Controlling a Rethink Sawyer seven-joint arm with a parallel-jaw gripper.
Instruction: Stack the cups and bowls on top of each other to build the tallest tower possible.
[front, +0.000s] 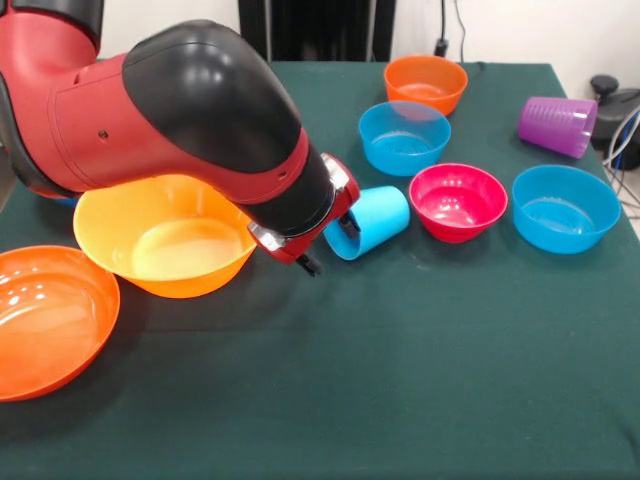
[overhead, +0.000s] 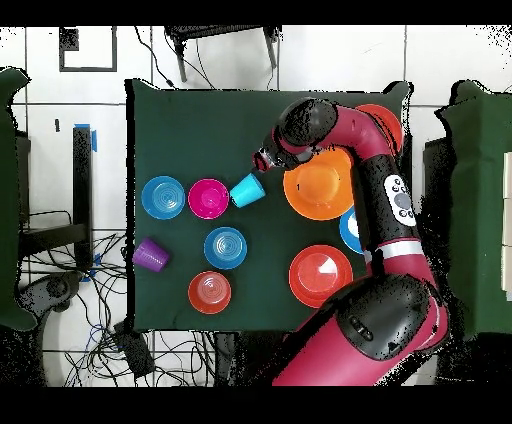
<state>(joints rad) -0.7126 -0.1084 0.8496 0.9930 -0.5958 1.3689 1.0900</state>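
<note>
Front view showed my pincer (front: 330, 245) low over the table (front: 420, 380), its tips right at the open mouth of the blue cup (front: 372, 220). That cup lay on its side, long axis pointing from the mouth by my wrist toward its closed base, which sat just beside the pink bowl (front: 458, 202). One dark tip seemed to sit inside the rim and another hung outside below it, so I judged the fingers were apart around the wall, not yet clamped; the overhead view hid them under my wrist. Seen from above, the cup lay between the pink bowl and the yellow bowl (overhead: 318, 185), with my wrist coming in from the yellow bowl's side. Nothing was stacked yet: every bowl stood alone, and the purple cup (front: 557, 126) lay on its side well apart. As I saw it, the grasp hinged on the rim facing me, so closing on the wall and tipping the cup upright looked like the next need.
</note>
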